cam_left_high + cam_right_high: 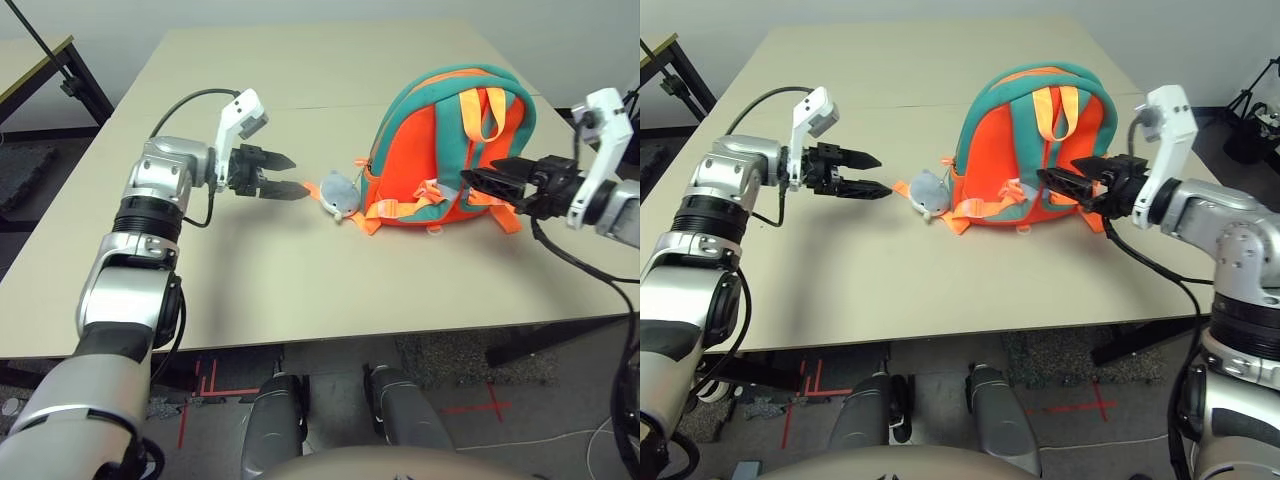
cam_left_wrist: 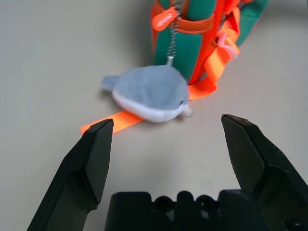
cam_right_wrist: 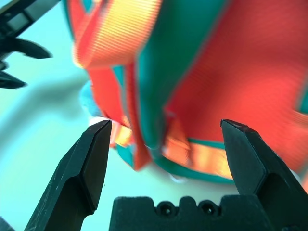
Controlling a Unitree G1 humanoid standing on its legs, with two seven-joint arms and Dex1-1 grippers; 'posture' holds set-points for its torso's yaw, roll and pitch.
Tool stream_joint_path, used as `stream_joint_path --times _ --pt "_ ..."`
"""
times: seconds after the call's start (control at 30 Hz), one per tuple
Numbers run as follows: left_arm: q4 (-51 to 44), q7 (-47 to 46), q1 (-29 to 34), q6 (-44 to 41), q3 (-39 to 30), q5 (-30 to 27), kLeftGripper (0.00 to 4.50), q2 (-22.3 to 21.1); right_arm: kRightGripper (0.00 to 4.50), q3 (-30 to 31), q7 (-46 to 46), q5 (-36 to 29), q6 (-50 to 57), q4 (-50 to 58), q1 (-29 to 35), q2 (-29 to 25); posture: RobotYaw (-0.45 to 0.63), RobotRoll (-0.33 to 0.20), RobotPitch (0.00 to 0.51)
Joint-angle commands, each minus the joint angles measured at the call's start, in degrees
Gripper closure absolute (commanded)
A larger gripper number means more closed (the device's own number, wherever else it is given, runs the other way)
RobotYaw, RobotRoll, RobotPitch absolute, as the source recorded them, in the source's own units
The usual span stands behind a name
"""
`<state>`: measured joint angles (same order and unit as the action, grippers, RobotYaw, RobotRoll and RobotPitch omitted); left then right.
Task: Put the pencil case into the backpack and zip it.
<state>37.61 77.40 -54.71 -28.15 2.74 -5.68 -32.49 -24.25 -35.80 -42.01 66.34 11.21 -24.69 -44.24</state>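
The orange backpack point(image 1: 448, 150) with teal trim stands on the table with its strap side facing me. Its grey-white plush fish point(image 1: 338, 195) rests on the table at its left, hung by a small chain. My left gripper point(image 1: 287, 175) is open and points at the fish from a short way to the left, touching nothing; the left wrist view shows the fish point(image 2: 151, 91) just ahead of its fingers. My right gripper point(image 1: 476, 182) is open at the backpack's lower right, its fingertips over the straps with nothing gripped. The pencil case is not in view.
The beige table point(image 1: 300, 290) reaches well past the backpack at the back and left. A loose orange strap end point(image 2: 113, 120) lies under the fish. A second table point(image 1: 30, 60) stands at the far left, and dark stand legs point(image 1: 1250, 110) at the right.
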Motion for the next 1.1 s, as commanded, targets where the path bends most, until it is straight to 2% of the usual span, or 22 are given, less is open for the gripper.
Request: stream_joint_path --times 0.03,0.23,0.5,0.7,0.93,1.1 --pt "-3.9 -3.0 2.6 -2.8 -2.5 -2.9 0.00 -0.7 0.03 -2.2 1.9 2.0 -2.8 -1.4 2.8 -0.4 -0.21 0.000 0.100" --pt "-7.4 -12.8 7.3 -4.5 -9.1 -7.6 0.00 1.4 0.03 -3.2 9.1 10.2 -16.2 -5.8 7.5 4.2 -0.20 0.000 0.101" --pt "-9.6 -25.6 12.1 -1.9 -16.7 -11.7 0.00 3.3 0.03 -5.6 16.7 15.9 -31.0 -14.6 6.1 9.5 -0.16 0.000 0.110" --pt "-8.4 -34.7 14.6 5.7 -21.5 -12.6 0.00 5.3 0.03 -5.7 20.6 18.9 -40.3 -21.6 4.4 11.9 -0.14 0.000 0.123" --pt "-8.6 -40.5 19.8 12.0 -25.0 -13.3 0.00 5.0 0.03 -4.4 20.0 21.0 -48.3 -26.6 4.7 13.1 -0.11 0.000 0.143" --pt "-6.1 -45.1 20.8 16.9 -27.6 -13.3 0.00 5.0 0.03 -3.9 19.5 21.3 -51.2 -29.0 4.2 14.0 -0.10 0.000 0.144"
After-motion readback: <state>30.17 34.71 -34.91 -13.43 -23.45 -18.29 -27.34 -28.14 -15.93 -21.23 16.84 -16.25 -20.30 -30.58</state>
